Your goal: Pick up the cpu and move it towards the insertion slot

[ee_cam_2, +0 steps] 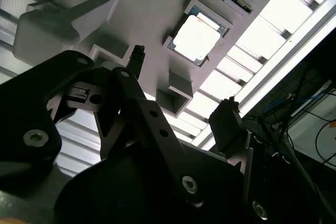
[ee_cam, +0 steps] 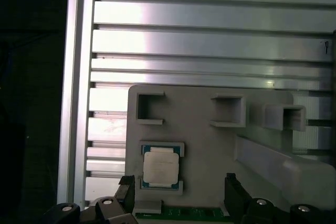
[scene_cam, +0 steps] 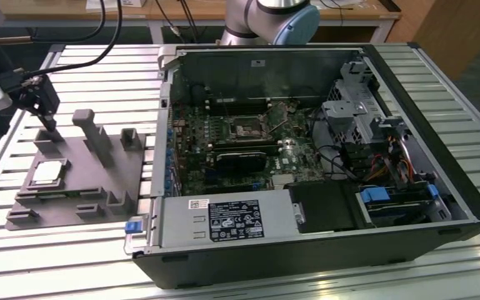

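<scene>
The cpu (scene_cam: pixel 48 172) is a small silver square chip lying in a recess of the grey fixture (scene_cam: pixel 82 172) on the exterior view's left. My gripper (scene_cam: pixel 47 119) hangs above the fixture's far corner, a little behind the cpu and not touching it. In both wrist views the fingers stand wide apart with nothing between them. The cpu (ee_cam_2: pixel 197 38) (ee_cam: pixel 160 167) lies just off the line between the fingertips (ee_cam_2: pixel 137 56) (ee_cam: pixel 231 187). The insertion slot (scene_cam: pixel 249 130), a shiny-framed square socket, sits on the motherboard inside the open computer case.
The fixture carries upright posts (scene_cam: pixel 98 137) and small blocks close to the cpu. The open case (scene_cam: pixel 465 206) holds a labelled power supply (scene_cam: pixel 215 219), a long black card (scene_cam: pixel 240 159) and a blue-tabbed drive bay (scene_cam: pixel 390 200). Everything rests on a slatted metal table (scene_cam: pixel 98 69).
</scene>
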Robot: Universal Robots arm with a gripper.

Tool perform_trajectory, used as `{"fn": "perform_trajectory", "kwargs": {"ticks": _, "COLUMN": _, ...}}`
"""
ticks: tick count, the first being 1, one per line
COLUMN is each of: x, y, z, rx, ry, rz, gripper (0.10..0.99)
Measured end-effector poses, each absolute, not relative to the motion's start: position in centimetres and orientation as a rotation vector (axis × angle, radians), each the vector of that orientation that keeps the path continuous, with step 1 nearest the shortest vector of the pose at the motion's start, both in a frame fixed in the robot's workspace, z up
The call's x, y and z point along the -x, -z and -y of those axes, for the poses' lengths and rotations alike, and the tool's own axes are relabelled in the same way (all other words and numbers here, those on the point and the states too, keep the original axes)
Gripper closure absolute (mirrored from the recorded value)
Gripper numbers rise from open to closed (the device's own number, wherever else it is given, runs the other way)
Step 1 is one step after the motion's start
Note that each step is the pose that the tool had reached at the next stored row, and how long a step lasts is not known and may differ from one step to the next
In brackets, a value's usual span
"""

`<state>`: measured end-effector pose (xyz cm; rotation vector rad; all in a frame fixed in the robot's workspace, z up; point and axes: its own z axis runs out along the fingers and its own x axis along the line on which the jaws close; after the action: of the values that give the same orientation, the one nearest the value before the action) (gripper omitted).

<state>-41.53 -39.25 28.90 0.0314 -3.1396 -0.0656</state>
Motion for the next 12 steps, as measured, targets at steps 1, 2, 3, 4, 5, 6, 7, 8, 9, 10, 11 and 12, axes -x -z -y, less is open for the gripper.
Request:
{"fn": "perform_trajectory", "kwargs": {"ticks": 1, "x": 41.53, "y": -28.87, "z": 39.24, "rx": -0.031, "ry": 0.066, "rz": 3.140, "gripper": 0.314}}
{"fn": "perform_trajectory", "kwargs": {"ticks": 2, "x": 41.53, "y": -28.85, "z": 39.25, "rx": -0.031, "ry": 0.066, "rz": 3.140, "gripper": 0.314}}
{"fn": "perform_trajectory", "kwargs": {"ticks": 3, "x": 41.53, "y": -28.82, "z": 39.24, "rx": -0.031, "ry": 0.066, "rz": 3.140, "gripper": 0.314}}
{"fn": "perform_trajectory", "kwargs": {"ticks": 4, "x": 41.53, "y": -28.80, "z": 39.24, "rx": -0.031, "ry": 0.066, "rz": 3.140, "gripper": 0.314}}
{"fn": "perform_trajectory", "kwargs": {"ticks": 5, "x": 41.53, "y": -28.78, "z": 39.25, "rx": -0.031, "ry": 0.066, "rz": 3.140, "gripper": 0.314}}
{"fn": "perform_trajectory", "kwargs": {"ticks": 6, "x": 41.53, "y": -28.76, "z": 39.25, "rx": -0.031, "ry": 0.066, "rz": 3.140, "gripper": 0.314}}
{"fn": "perform_trajectory", "kwargs": {"ticks": 7, "x": 41.53, "y": -28.74, "z": 39.24, "rx": -0.031, "ry": 0.066, "rz": 3.140, "gripper": 0.314}}
{"fn": "perform_trajectory", "kwargs": {"ticks": 8, "x": 41.53, "y": -28.71, "z": 39.24, "rx": -0.031, "ry": 0.066, "rz": 3.140, "gripper": 0.314}}
{"fn": "perform_trajectory", "kwargs": {"ticks": 9, "x": 41.53, "y": -28.68, "z": 39.24, "rx": -0.031, "ry": 0.066, "rz": 3.140, "gripper": 0.314}}
{"fn": "perform_trajectory", "kwargs": {"ticks": 10, "x": 41.53, "y": -28.65, "z": 39.24, "rx": -0.031, "ry": 0.066, "rz": 3.140, "gripper": 0.314}}
{"fn": "perform_trajectory", "kwargs": {"ticks": 11, "x": 41.53, "y": -28.63, "z": 39.25, "rx": -0.031, "ry": 0.066, "rz": 3.140, "gripper": 0.314}}
{"fn": "perform_trajectory", "kwargs": {"ticks": 12, "x": 41.53, "y": -28.60, "z": 39.25, "rx": -0.031, "ry": 0.066, "rz": 3.140, "gripper": 0.314}}
